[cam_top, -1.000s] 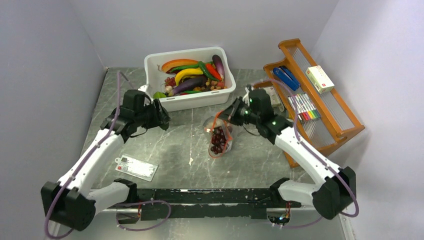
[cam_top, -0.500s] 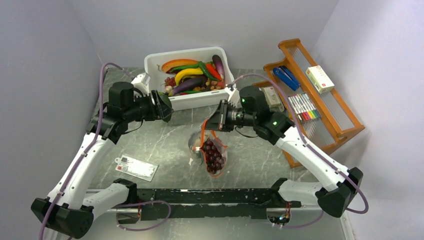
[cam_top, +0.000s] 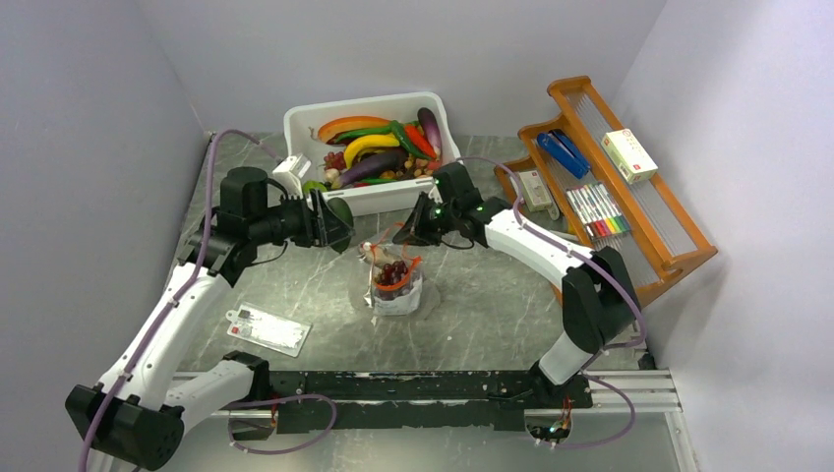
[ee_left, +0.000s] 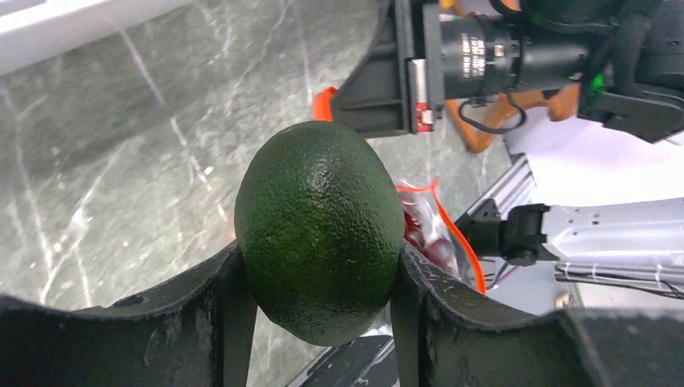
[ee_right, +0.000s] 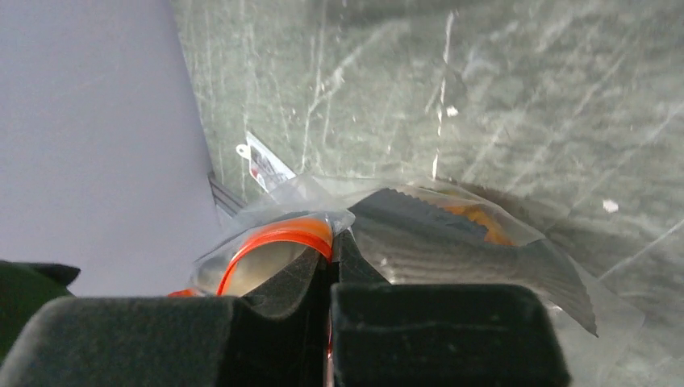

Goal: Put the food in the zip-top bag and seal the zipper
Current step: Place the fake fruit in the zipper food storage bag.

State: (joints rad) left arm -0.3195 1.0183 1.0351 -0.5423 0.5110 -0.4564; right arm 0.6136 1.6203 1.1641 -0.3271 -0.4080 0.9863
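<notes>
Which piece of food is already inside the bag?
The dark red grapes, visible through the clear bag. The round green fruit is clamped in the left jaws, outside it; the others lie in the white tub.

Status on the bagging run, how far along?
Done: the grape bunch sits inside the zip-top bag. In hand: the right gripper pinches the bag's mouth edge, and the left gripper holds the green piece near it. Left: drop that piece in, then close the zipper, which looks unsealed.

One clear bag [cam_top: 401, 300]; one grape bunch [cam_top: 392, 274] inside it; one green fruit [ee_left: 320, 230]; one white tub [cam_top: 393, 198]; one flat card [cam_top: 268, 328]; one wooden rack [cam_top: 568, 88]; one small box [cam_top: 629, 155].
</notes>
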